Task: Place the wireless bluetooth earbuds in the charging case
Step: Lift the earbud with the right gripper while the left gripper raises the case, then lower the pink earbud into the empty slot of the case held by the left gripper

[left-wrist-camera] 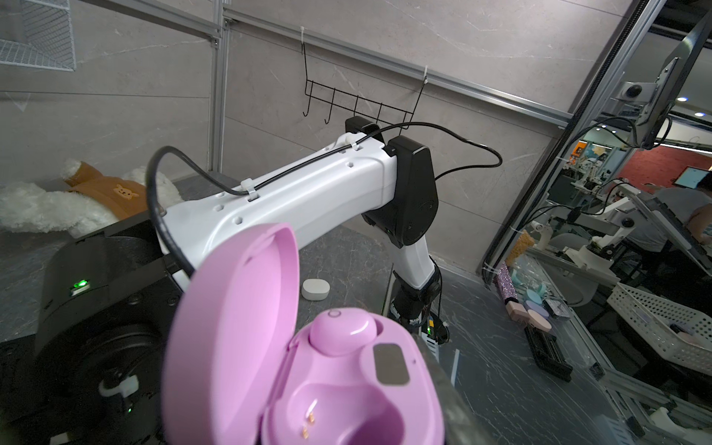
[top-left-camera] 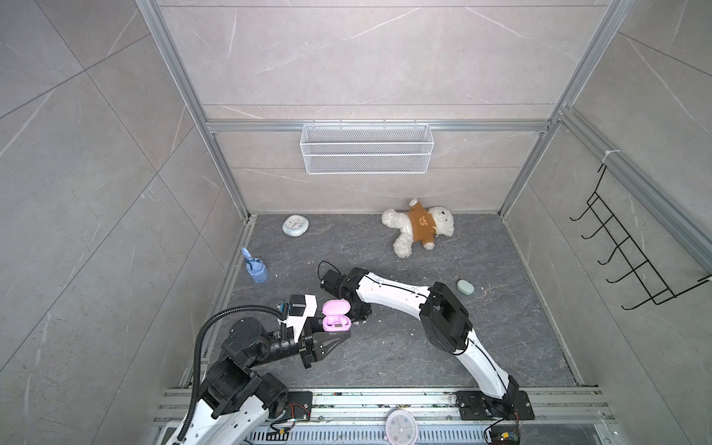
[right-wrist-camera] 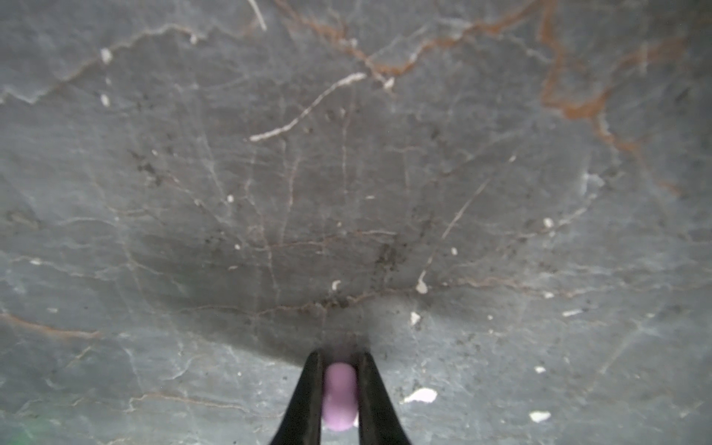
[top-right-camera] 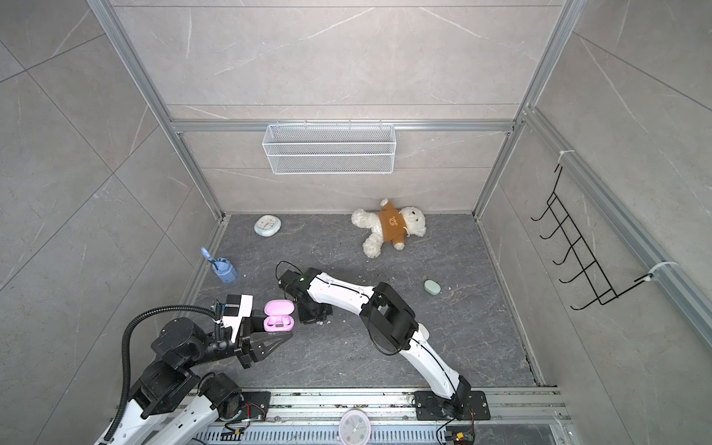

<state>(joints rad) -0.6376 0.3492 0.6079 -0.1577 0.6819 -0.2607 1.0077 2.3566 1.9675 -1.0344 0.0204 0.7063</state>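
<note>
— How does the left arm sit?
— It is folded at the front, its claw held high, with its forearm level and reaching toward the middle. The left claw (top-left-camera: 336, 328) is clamped on the base of the pink case (top-left-camera: 336, 316). The lid stands open, tipped toward the back wall.

— What is in the case?
— In the left wrist view a seated earbud (left-wrist-camera: 341, 333) fills one socket. The other socket (left-wrist-camera: 346, 416) shows its gold contacts.

— And the right arm?
— It rises from the front rail, bends at the elbow and stretches its white forearm (top-left-camera: 389, 294) across to the left. The wrist is turned so the right claw (top-left-camera: 361, 318) points straight down at the dark floor (top-left-camera: 385, 358), far below the case.

— Does it hold anything?
— Yes. The right wrist view shows its black fingers (right-wrist-camera: 304, 400) drawn in on a second pink earbud (right-wrist-camera: 339, 397), low over the floor. Whether the earbud touches the floor cannot be told.

— Anything else nearby?
— A closed mint case (top-left-camera: 465, 287) lies well apart, beyond the right elbow.
</note>
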